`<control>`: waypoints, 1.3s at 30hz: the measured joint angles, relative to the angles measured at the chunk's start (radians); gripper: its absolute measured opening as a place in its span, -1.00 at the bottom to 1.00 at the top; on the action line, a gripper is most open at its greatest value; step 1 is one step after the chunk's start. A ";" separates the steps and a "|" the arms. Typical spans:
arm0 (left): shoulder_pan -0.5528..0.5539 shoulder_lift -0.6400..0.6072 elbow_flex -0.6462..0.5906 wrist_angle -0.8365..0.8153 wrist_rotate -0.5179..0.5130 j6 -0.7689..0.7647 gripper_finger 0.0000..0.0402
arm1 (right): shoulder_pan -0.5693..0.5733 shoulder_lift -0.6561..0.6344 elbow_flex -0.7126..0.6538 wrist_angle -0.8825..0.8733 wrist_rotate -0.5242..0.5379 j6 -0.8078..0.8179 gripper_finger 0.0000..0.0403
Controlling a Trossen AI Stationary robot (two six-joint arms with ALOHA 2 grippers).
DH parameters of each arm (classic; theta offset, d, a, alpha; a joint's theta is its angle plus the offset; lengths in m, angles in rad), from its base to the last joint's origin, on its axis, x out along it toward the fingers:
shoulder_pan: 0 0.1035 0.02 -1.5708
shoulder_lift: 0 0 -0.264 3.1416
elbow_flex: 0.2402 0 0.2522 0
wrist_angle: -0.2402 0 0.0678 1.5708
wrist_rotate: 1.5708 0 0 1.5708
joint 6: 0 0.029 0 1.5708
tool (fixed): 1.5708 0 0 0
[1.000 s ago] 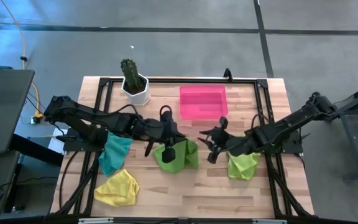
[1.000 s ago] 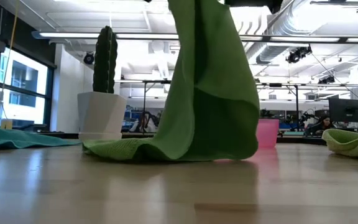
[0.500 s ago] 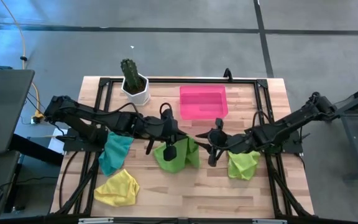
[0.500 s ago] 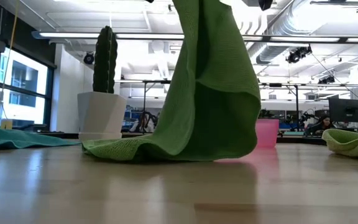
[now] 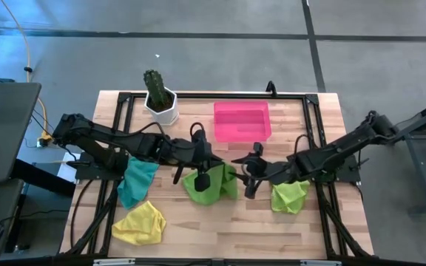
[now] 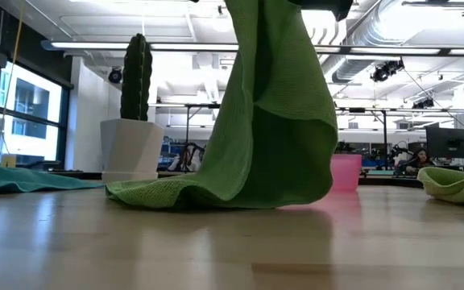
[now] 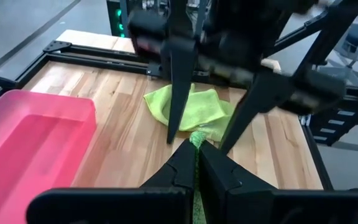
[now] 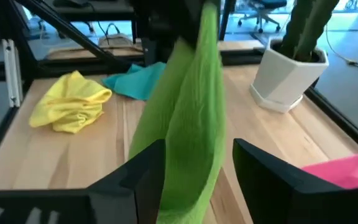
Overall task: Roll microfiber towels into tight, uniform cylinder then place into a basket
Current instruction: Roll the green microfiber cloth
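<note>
A lime green towel (image 5: 211, 185) (image 6: 272, 121) hangs at the table's middle, with my left gripper (image 5: 214, 164) (image 7: 196, 163) shut on its top. My right gripper (image 5: 244, 176) (image 8: 199, 152) is open at the towel's right side. Its fingers (image 7: 178, 81) stand on either side of the hanging cloth (image 8: 188, 124). The pink basket (image 5: 242, 121) sits at the far middle. A second lime towel (image 5: 290, 196) lies crumpled under the right arm. A teal towel (image 5: 135, 181) and a yellow towel (image 5: 140, 224) lie at the near left. My left gripper pinches the towel's top edge (image 7: 196, 142) between its two shut fingers, coming slanting down from the table's left. The towel hangs below the fingers, and its lower end (image 6: 159, 193) lies spread on the table. My right gripper straddles the cloth; whether it touches the cloth I cannot tell.
A white pot with a cactus (image 5: 160, 100) (image 6: 131, 137) stands at the far left, next to the basket. A black frame (image 5: 198, 96) runs around the tabletop. Bare wood lies along the near edge between the yellow towel and the second lime towel.
My right gripper has edged toward the table's left, closer in on the hanging towel. The towel stays hung from my left gripper with its lower end on the table.
</note>
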 joint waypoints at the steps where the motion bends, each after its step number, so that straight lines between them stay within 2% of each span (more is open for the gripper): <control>1: 0.000 0.000 0.000 0.005 0.000 0.000 -1.00 | -0.005 0.013 0.000 0.001 0.000 0.006 -0.10; 7: 0.000 0.000 0.000 0.003 0.000 0.000 -1.00 | -0.021 0.046 0.000 -0.061 0.000 0.024 -0.10; 17: -0.001 0.000 0.000 -0.013 0.000 0.000 -1.00 | -0.006 0.042 0.000 -0.357 -0.001 0.214 -0.10; 32: -0.001 0.000 0.000 -0.012 0.002 0.000 -1.00 | -0.006 0.042 0.000 -0.345 -0.079 0.199 -0.10; 34: 0.000 0.000 0.000 -0.013 0.054 0.003 -1.00 | -0.006 0.042 0.000 -0.345 -0.079 0.168 -0.10; 39: -0.007 0.000 0.000 -0.061 0.360 0.023 -1.00 | -0.006 0.042 0.000 -0.331 -0.081 0.048 -0.10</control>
